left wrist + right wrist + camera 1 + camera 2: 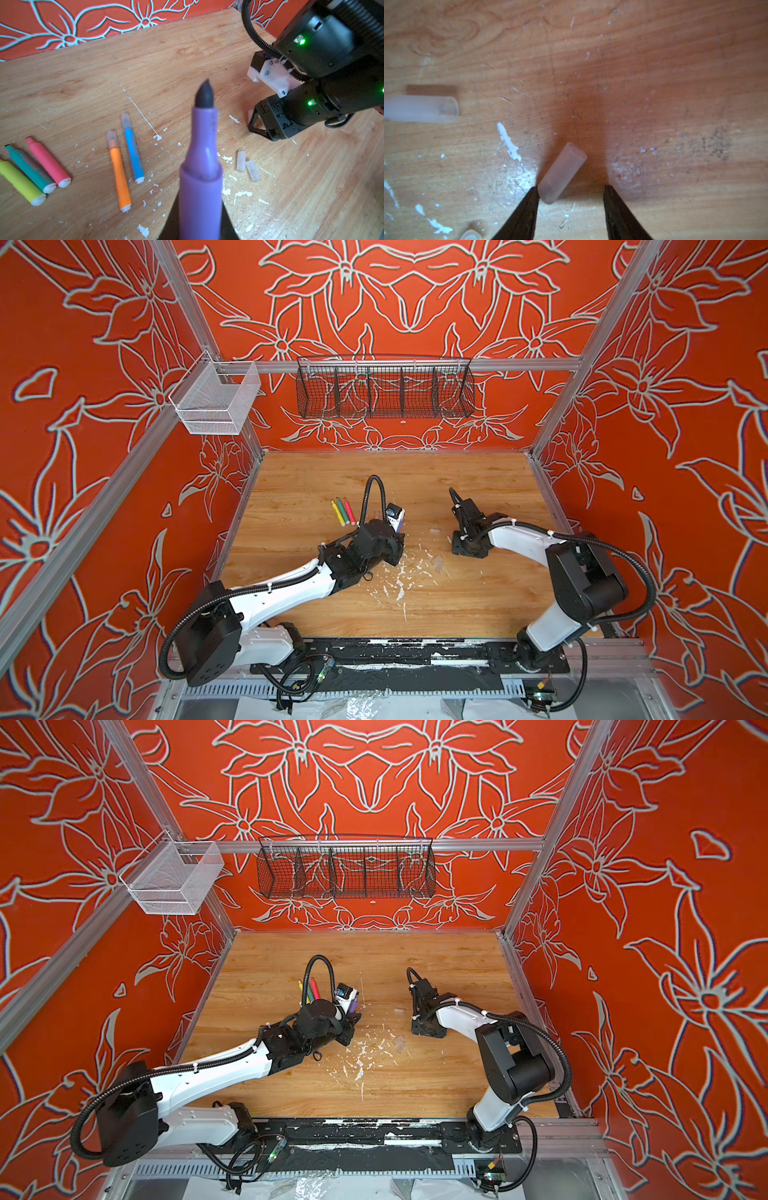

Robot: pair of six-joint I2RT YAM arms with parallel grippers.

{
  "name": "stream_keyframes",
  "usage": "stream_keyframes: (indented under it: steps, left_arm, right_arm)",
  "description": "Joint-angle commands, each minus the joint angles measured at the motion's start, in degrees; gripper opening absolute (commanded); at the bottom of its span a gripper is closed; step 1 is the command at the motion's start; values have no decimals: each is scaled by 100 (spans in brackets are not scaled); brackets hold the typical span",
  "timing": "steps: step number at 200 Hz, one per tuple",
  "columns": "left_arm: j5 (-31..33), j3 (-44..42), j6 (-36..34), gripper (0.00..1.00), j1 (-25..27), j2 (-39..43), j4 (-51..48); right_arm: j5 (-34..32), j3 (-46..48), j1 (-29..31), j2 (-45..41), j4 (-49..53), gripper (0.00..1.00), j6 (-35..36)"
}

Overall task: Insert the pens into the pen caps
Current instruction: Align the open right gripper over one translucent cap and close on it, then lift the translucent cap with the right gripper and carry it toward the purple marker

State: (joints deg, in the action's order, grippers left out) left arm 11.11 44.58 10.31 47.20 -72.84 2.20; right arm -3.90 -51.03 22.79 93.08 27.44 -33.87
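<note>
My left gripper (pixel 199 209) is shut on a purple pen (pixel 200 182), whose bare dark tip points away from the wrist camera; both top views show it (pixel 398 526) (pixel 352 1006). Yellow (pixel 20 182), green (pixel 31 169) and pink (pixel 48 163) pens lie uncapped side by side. Orange (pixel 119 176) and blue (pixel 133 153) pens lie with clear caps on their tips. My right gripper (pixel 571 191) points down at the table and is open around a loose clear pen cap (pixel 562 172), which touches one finger. Other loose caps (pixel 423 109) (pixel 241 161) (pixel 253 170) lie nearby.
White paint flecks (pixel 399 576) are scattered over the middle of the wooden table (pixel 478 605). A black wire basket (pixel 384 389) hangs on the back wall and a white mesh basket (pixel 216 400) on the left rail. Red patterned walls enclose the table on three sides.
</note>
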Motion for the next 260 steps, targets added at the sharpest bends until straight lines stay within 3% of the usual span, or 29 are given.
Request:
stream_keyframes:
  steps: [1,39,93,132,260]
  left_arm:
    - [12,136,-29,0,-9,60,9]
    - [29,148,-35,0,-9,41,10]
    - [-4,153,-29,0,-9,26,18]
    - [14,148,-33,0,-9,17,15]
    - [-13,139,-29,0,-9,125,-26]
  right_arm:
    - [-53,347,-73,-142,240,52,-341]
    - [567,466,-81,-275,-349,55,-186]
    - [902,-198,-73,725,-161,56,25]
    - [528,-353,-73,877,115,53,57]
    - [231,-393,-72,980,367,26,6]
